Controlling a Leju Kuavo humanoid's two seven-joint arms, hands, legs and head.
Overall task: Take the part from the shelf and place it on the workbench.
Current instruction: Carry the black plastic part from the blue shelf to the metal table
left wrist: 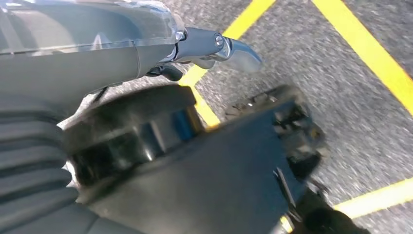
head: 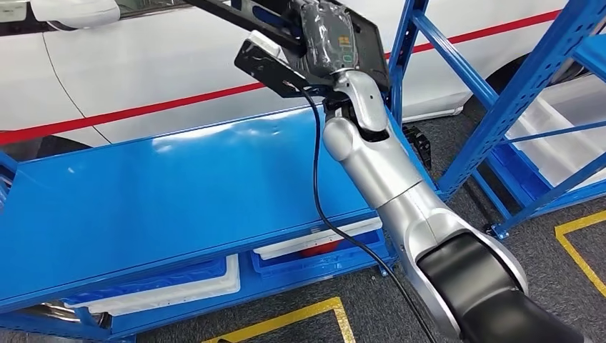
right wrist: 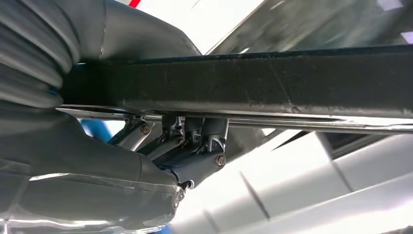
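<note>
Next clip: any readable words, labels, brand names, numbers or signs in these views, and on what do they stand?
No readable text in any view.
Black part held up by the right robot hand: the hand's plastic-wrapped back shows faint markings, too small and blurred to read.
White car body: a red stripe, no lettering.
Floor: yellow marking lines, no characters.
Blue shelf and white bins: no labels visible.
</note>
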